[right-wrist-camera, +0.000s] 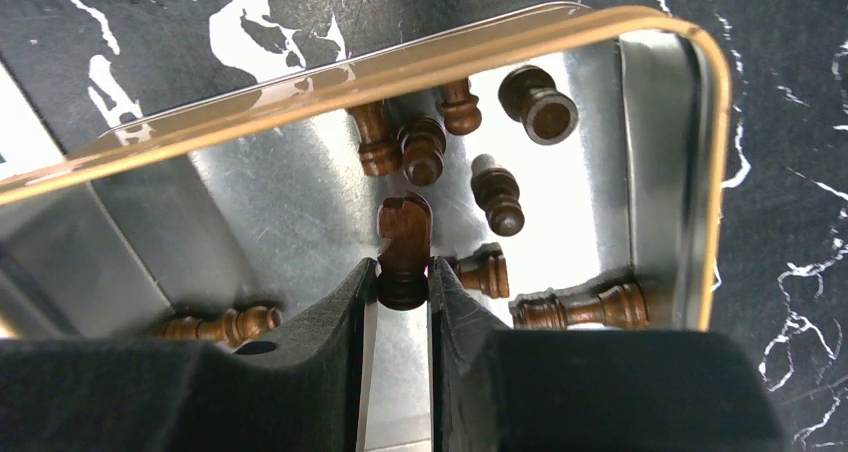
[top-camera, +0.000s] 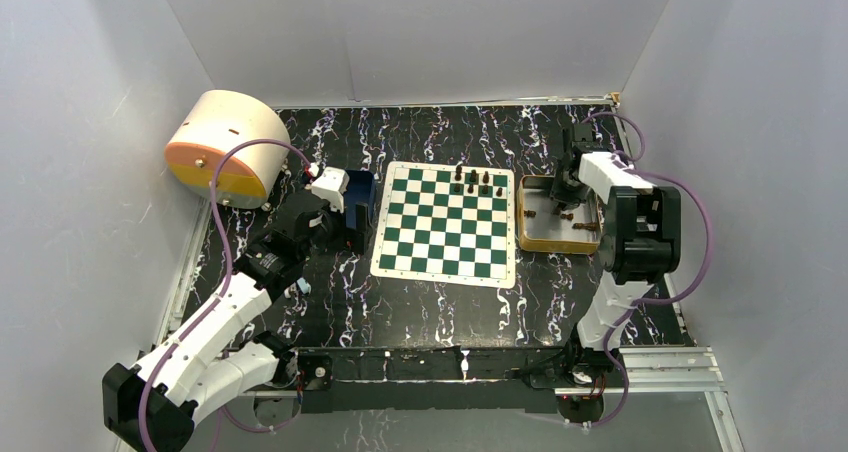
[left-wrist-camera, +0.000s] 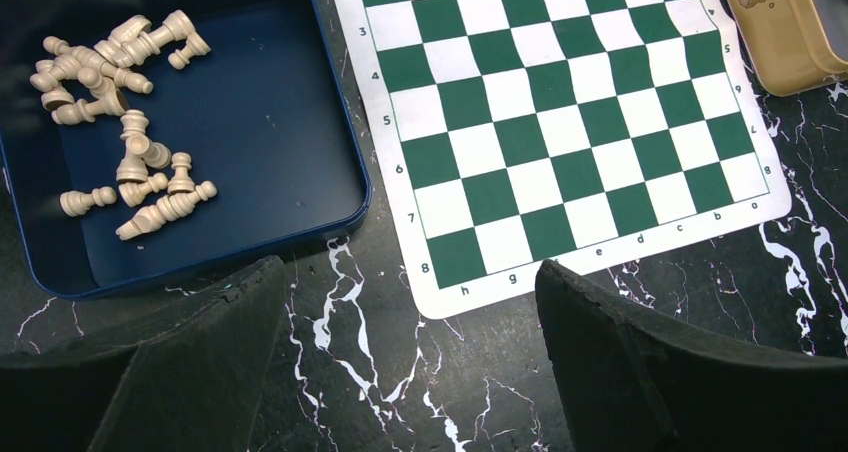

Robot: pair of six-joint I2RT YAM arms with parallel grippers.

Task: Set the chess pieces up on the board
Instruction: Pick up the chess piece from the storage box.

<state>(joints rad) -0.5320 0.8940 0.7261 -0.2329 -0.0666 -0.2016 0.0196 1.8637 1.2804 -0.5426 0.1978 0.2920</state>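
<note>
The green and white board (top-camera: 445, 222) lies mid-table; it also shows in the left wrist view (left-wrist-camera: 560, 122). Several dark pieces (top-camera: 473, 181) stand on its far rows. My right gripper (right-wrist-camera: 403, 284) is inside the gold tin tray (right-wrist-camera: 330, 77), shut on the base of a dark brown knight (right-wrist-camera: 404, 234). Several more dark pieces (right-wrist-camera: 497, 194) lie loose in the tray. My left gripper (left-wrist-camera: 410, 362) is open and empty above the table, near the board's corner and the blue tray (left-wrist-camera: 265, 122) of cream pieces (left-wrist-camera: 120, 122).
A round cream and orange container (top-camera: 222, 144) lies on its side at the far left. The gold tray (top-camera: 558, 215) sits right of the board, the blue tray (top-camera: 357, 212) left of it. White walls enclose the black marbled table.
</note>
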